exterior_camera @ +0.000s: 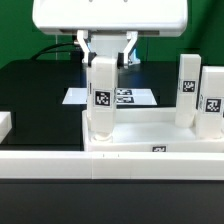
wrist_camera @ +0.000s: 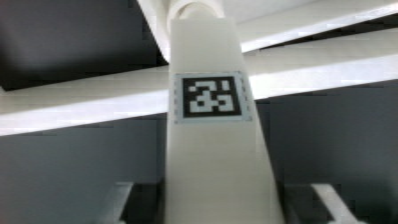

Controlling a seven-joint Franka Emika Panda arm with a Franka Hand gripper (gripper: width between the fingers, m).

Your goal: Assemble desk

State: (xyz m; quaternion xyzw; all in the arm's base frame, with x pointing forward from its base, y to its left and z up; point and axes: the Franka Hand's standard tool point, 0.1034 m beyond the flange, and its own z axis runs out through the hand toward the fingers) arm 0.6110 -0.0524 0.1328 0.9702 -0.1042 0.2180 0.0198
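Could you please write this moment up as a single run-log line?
gripper: shut on leg | leg: upright, at desk top's corner on exterior view's left | other legs: two upright on right | marker board: behind

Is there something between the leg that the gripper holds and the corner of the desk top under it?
Nothing visible. The gripper holds the leg upright, its lower end already at the near corner of the desk top. Two other legs stand apart, toward the exterior view's right.
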